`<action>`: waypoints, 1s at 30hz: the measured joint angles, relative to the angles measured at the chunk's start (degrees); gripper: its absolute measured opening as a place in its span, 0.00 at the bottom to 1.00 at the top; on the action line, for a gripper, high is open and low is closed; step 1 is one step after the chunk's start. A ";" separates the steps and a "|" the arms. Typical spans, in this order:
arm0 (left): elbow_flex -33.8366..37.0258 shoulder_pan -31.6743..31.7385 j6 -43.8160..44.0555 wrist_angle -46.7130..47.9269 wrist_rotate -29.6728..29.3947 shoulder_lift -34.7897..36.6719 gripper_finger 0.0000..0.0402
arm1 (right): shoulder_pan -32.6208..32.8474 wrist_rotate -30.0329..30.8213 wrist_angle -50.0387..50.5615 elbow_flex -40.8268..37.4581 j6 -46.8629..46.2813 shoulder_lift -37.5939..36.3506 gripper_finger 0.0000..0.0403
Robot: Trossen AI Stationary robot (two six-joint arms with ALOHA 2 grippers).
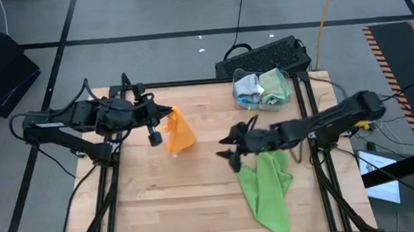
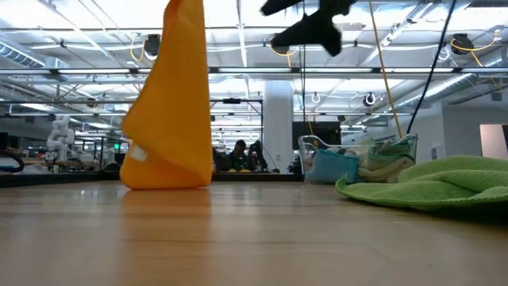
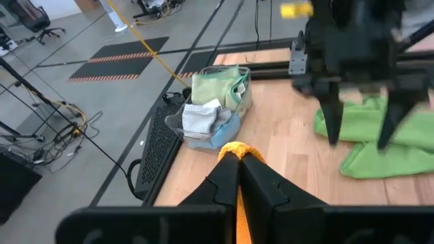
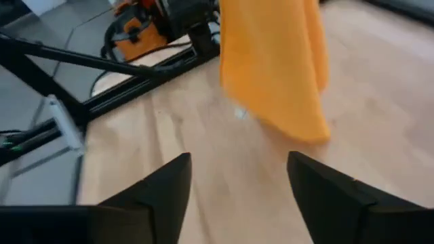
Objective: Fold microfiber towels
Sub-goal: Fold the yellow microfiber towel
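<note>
I see the left tool (image 1: 164,119) clamped on the top edge of the bright orange microfiber towel (image 1: 179,131), which hangs from it above the light wooden counter (image 1: 169,200). In the low view the orange towel (image 2: 168,103) drapes straight down, its lower hem at or just above the counter surface (image 2: 238,238); I cannot tell whether it touches. A small white tag (image 2: 136,153) shows near the hem. In the left wrist view the two dark fingers (image 3: 224,183) meet on a pinch of orange cloth (image 3: 237,150).

The right tool (image 1: 232,147) is raised off the counter, on the side of the orange towel facing the right arm, its fingers spread apart and holding nothing. In the right wrist view both fingers (image 4: 163,186) stand wide, with the orange towel (image 4: 274,64) hanging ahead of them and apart from them.

A lime green microfiber towel (image 1: 268,189) lies crumpled on the counter, beyond the right tool from the orange towel, on the right arm's side; in the low view it is a low heap (image 2: 429,183).

A clear plastic bin (image 1: 263,89) sits at the counter's far edge, farther from the orange towel than the right tool, holding bunched cloths in grey, pale blue and sage green (image 3: 210,102).

A black keyboard-like tray (image 1: 261,54) sits just behind the bin.
</note>
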State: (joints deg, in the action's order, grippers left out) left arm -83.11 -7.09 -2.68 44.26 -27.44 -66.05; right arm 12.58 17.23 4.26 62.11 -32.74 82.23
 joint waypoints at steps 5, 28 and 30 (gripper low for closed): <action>-0.02 0.00 0.22 -0.20 -0.02 0.01 0.04 | 0.15 2.03 -13.54 0.00 4.34 9.50 0.65; -0.02 0.02 2.19 -1.06 -0.09 0.03 0.02 | -1.34 3.38 -35.89 11.47 1.28 33.63 0.59; -0.02 0.00 2.19 -1.06 -0.09 0.03 0.01 | -1.19 3.69 -34.83 13.29 -2.81 35.40 0.59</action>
State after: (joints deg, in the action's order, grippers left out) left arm -83.13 -7.09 -0.49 43.20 -27.53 -66.02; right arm 11.39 20.91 -30.57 75.39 -35.55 117.64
